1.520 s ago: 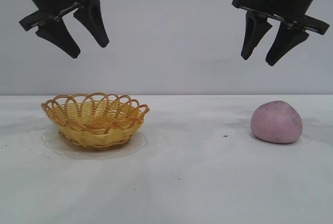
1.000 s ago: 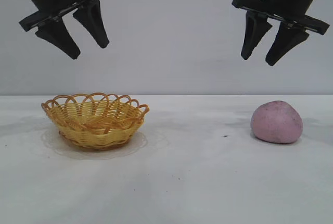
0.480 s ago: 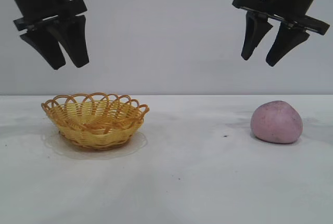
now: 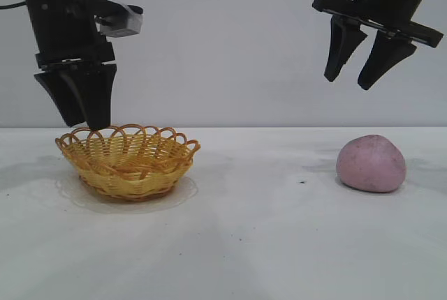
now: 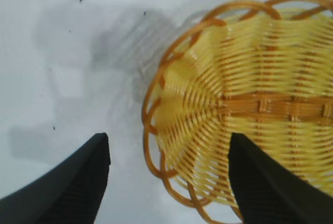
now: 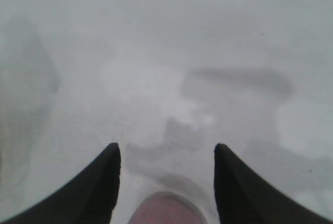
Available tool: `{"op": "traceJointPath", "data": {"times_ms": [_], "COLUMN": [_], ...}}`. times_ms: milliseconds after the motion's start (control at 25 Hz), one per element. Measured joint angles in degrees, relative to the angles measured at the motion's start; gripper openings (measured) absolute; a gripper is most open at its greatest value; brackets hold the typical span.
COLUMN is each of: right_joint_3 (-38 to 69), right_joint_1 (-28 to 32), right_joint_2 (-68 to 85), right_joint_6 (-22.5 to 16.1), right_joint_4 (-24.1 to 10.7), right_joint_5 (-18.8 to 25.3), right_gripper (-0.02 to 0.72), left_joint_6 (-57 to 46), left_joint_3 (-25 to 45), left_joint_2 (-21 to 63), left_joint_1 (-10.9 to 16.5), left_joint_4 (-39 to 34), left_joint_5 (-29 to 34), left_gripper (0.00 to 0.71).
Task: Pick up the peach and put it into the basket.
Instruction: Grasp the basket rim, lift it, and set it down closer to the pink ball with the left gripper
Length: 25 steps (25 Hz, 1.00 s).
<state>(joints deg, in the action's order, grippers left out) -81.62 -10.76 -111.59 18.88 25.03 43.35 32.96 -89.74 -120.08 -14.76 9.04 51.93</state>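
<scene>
Jaws released on both: the right gripper (image 4: 355, 77) hangs at twelve o'clock above the peach (image 4: 371, 163) and should first move toward it, then drop down, straddling it; the left gripper (image 4: 78, 108) hovers over the basket (image 4: 128, 162) rim.

Shallow oval basket of yellow-orange woven wicker (image 4: 128, 162): slightly glossy strands, ribbed open weave, looped rim. Rounded pale pink-purple peach (image 4: 371, 163): matt, finely speckled, slightly lumpy skin. White table (image 4: 265, 244): smooth, matt, faintly smudged grey, a few dark specks. Black left pincer (image 5: 169, 182): matt plastic-looking fingers (image 5: 78, 187), fine ridged texture.
</scene>
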Motion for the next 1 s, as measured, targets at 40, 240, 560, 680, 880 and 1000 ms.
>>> {"op": "traceJointPath", "data": {"times_ms": [40,240,560,680,880,1000], "right_joint_3": [0.0,0.0,0.0,0.0,0.0,0.0], "right_joint_1": [0.0,0.0,0.0,0.0,0.0,0.0], "right_joint_2": [0.0,0.0,0.0,0.0,0.0,0.0], "right_joint_6": [0.0,0.0,0.2,0.9,1.4,1.4], "right_joint_4": [-0.1,-0.1,-0.1,-0.1,-0.1,-0.1], "right_joint_5": [0.0,0.1,0.2,0.2,0.2,0.2], "right_gripper": [0.37,0.37,0.37,0.37,0.37,0.37], "left_joint_6": [0.0,0.0,0.0,0.0,-4.5,-12.3], "left_joint_3": [-0.7,-3.1,-3.7,-4.0,-4.1,-4.1], "left_joint_2": [-0.5,-3.8,-5.9,-5.9,-4.9,-2.5], "left_joint_1": [0.0,0.0,0.0,0.0,0.0,0.4], "left_joint_4": [0.0,0.0,0.0,0.4,0.4,1.0], "left_joint_5": [0.1,1.2,1.7,2.9,5.8,7.3], "left_gripper": [0.43,0.313,0.17,0.054,0.069,0.0]}}
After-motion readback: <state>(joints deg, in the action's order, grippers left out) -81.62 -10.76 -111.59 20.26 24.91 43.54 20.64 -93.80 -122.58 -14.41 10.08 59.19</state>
